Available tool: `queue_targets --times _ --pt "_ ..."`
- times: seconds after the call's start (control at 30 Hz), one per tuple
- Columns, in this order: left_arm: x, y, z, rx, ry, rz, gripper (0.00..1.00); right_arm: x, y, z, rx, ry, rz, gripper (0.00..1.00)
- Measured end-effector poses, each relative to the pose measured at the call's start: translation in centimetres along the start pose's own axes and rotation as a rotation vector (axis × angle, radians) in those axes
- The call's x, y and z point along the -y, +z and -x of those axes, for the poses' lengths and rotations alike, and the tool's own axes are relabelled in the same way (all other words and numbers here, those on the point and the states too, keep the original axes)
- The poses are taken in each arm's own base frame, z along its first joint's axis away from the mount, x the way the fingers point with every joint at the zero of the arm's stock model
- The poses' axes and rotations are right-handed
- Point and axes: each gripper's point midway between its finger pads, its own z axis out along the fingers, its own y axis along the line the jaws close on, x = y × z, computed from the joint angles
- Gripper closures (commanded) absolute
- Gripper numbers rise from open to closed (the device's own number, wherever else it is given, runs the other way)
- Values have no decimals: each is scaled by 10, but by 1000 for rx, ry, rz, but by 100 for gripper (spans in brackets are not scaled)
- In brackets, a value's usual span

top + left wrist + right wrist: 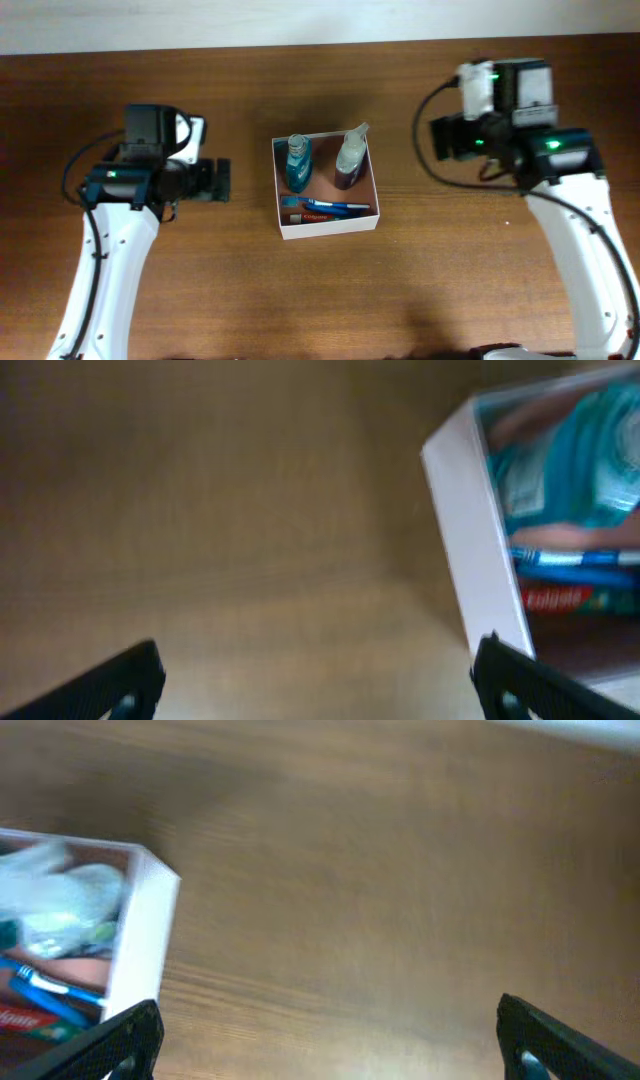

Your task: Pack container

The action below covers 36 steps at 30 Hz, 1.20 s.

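Sitting mid-worktop (200,300) on brown wood, the container (330,226), a shallow white-walled box with a reddish-brown floor, lies between the left arm (115,240) and the right arm (590,250), apart from both. Inside, a teal bottle (297,165) and a clear spray bottle (350,160) with a dark lower half lie side by side in the far part. A blue toothbrush (335,207) and a red tube (294,214) lie along the near wall.

The left wrist camera catches white lettering on the red tube that reads "Colgate" through heavy blur. The teal bottle's pale label shows there too, its print too smeared to read. The box runs off the right edge in that view and off the left edge in the right wrist view, where the spray bottle is only a pale blur.

The left jaws stand spread wide and empty over bare wood, left of the box. The right jaws are likewise spread wide and empty, to its right. From overhead, neither pair's opening can be made out.
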Motion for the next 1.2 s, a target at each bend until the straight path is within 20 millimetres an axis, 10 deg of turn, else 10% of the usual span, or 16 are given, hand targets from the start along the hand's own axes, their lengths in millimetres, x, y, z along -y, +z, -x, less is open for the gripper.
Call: queue_targets --times 0.43,0.67,0.87,1.2 --pt "2 -2 -1 1 29 -2 1 47 -7 -42 -116 264 -44 4" --pt "6 -51 -13 158 34 -3 1 38 -73 -54 94 281 -81 0" --pt "12 -107 -56 381 11 -3 0 16 -114 -119 181 281 -94 1" --pt "16 -133 -102 538 -27 -10 1 -3 -151 -172 319 270 -110 1"
